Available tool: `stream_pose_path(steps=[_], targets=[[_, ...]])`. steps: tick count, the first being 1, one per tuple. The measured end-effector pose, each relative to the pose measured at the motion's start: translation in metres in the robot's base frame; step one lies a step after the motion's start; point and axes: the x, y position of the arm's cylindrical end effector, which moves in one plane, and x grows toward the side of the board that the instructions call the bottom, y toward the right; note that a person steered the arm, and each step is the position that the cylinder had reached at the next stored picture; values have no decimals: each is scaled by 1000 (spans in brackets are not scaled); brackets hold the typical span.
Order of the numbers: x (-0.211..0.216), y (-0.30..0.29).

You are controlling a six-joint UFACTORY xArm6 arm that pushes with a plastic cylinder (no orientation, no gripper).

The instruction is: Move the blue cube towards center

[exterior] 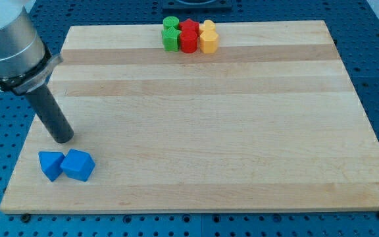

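Surface: a pale wooden board (202, 125) is laid on a blue perforated bench, and all the blocks are carried on it.
Blue cube: the blue cube (78, 165) is seen near the view's bottom left corner, well apart from the board's centre, so a long push up and to the view's right is judged to be needed.
Blue neighbour: a second blue block (50, 164), of a shape not clearly made out, is pressed against the cube's left side.
My tip: my tip (62, 139) is set down just above the two blue blocks, apart from both; no contact is shown.
Fingers: none are fitted, so no open or closed state can be told; only a dark rod is carried.
Far cluster: a green block (170, 34), a red block (189, 36) and a yellow block (208, 37) are grouped touching at the view's top edge, clear of the likely path.
Judgement: the tip would probably have to be brought round to the cube's lower left before pushing.
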Motion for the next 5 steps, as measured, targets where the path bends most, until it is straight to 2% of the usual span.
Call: stream_pose_path(steps=[5], targets=[[21, 2]])
